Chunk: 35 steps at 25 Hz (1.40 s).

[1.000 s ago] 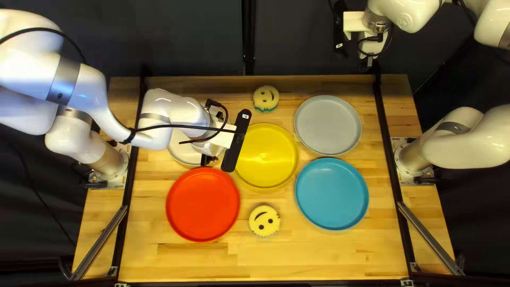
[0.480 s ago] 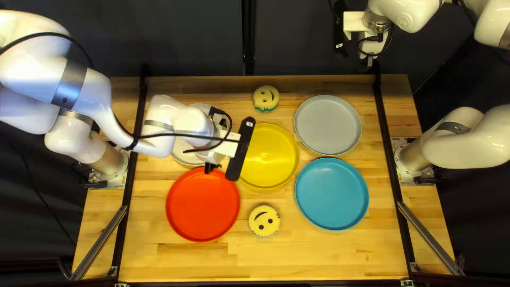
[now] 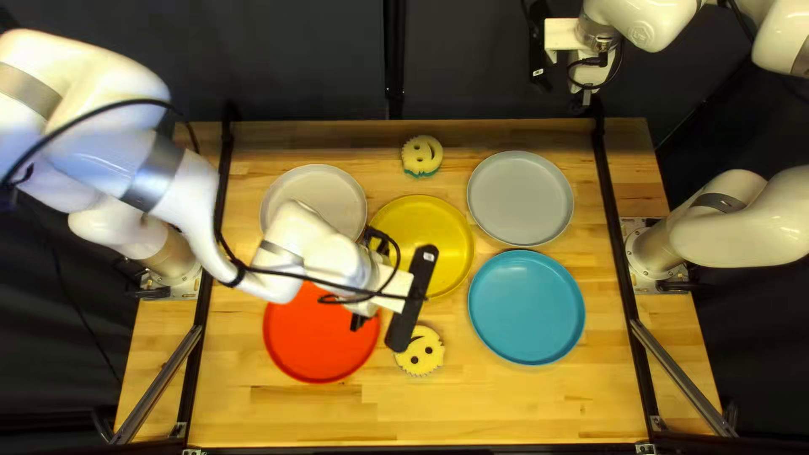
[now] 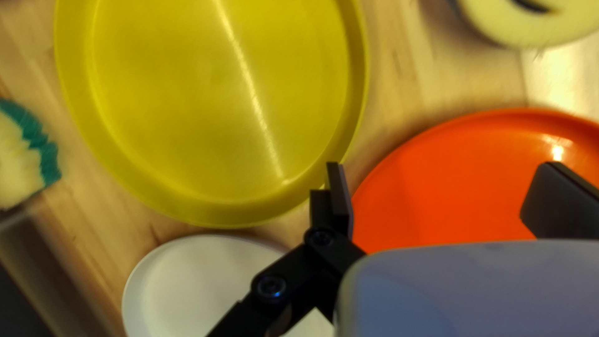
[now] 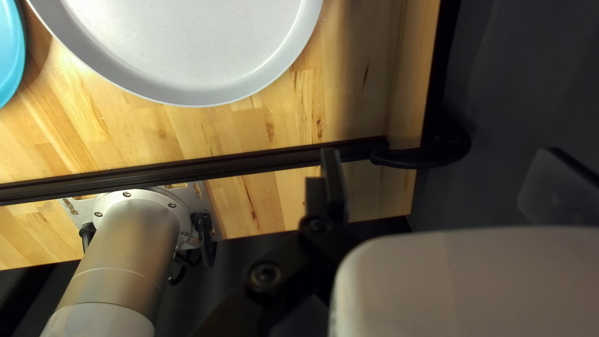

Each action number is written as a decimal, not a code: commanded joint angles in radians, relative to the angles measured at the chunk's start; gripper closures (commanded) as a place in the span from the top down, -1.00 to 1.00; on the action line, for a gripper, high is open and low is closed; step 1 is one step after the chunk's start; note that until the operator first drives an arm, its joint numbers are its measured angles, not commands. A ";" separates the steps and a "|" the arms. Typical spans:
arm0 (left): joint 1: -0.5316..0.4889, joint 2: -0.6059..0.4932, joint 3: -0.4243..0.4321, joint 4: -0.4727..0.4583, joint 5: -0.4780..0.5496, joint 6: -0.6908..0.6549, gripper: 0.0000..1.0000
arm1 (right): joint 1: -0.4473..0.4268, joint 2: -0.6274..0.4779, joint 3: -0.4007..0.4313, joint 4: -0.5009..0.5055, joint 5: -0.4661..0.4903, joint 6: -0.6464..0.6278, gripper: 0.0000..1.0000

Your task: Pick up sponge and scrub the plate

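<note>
In the top left view my left gripper hangs over the red plate, close to the yellow plate. A yellow smiley sponge lies just beyond its black bar; another sponge, green underneath, lies near the far edge. My right gripper is raised past the far edge. In the left wrist view the open left gripper has nothing between its fingers; the red plate lies under it, the near sponge ahead. The right wrist view shows the right gripper open and empty.
A white plate lies beside the left arm, partly hidden by it. At the right of the top left view are a grey plate and a blue plate. Dark rails run along both table sides.
My left arm has swung from over the white plate toward the near edge and rightward, uncovering much of that plate and covering part of the red one. The right arm is still.
</note>
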State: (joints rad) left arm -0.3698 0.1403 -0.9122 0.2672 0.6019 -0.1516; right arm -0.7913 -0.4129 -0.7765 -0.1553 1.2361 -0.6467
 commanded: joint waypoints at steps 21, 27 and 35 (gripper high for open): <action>-0.155 0.278 -0.348 0.068 0.150 -0.124 1.00 | 0.000 0.000 0.000 0.000 0.000 0.000 1.00; -0.140 0.313 -0.312 0.122 0.063 -0.157 1.00 | 0.000 0.000 0.000 0.000 0.000 0.000 1.00; -0.151 0.335 -0.301 0.202 0.033 -0.222 1.00 | 0.000 0.000 0.000 0.000 0.000 0.000 1.00</action>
State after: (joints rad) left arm -0.5173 0.4658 -1.2108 0.4478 0.6425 -0.3557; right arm -0.7913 -0.4129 -0.7765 -0.1553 1.2361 -0.6467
